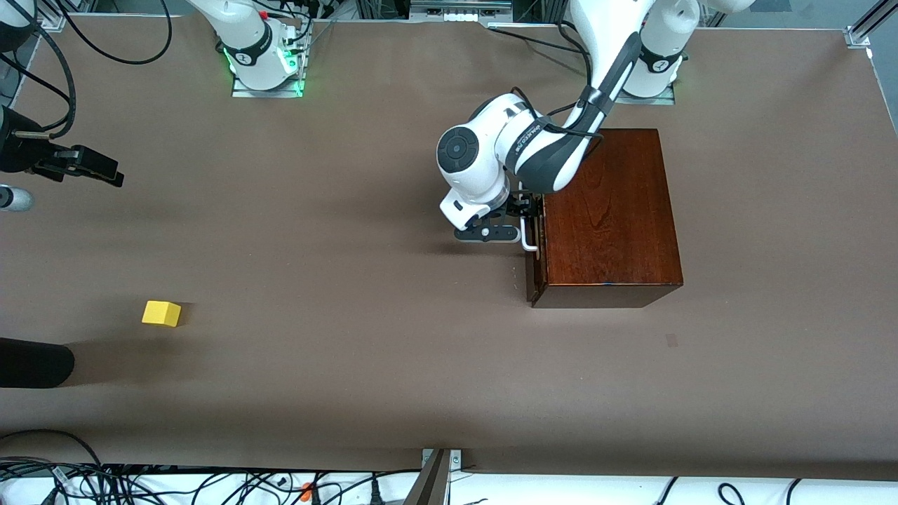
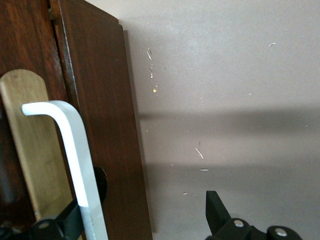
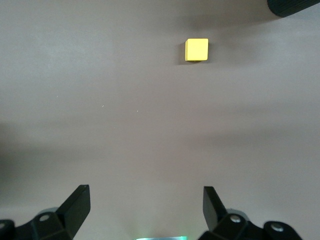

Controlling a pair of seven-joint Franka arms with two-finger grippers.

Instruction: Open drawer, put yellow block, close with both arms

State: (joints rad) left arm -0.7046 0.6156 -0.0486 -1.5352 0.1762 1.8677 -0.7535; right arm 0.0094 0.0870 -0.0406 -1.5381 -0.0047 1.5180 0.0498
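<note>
The left end effector [image 1: 527,226] is straddling the drawer's handle [image 2: 75,155], open, readying a pull; the right end effector [image 3: 145,210] is waiting open over bare table, off to the side of the yellow block [image 3: 197,50].

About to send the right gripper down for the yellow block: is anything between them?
Nothing visible. The right gripper hangs open over bare table, with only tabletop between it and the yellow block. The left gripper is at the drawer's white handle, well away.
</note>
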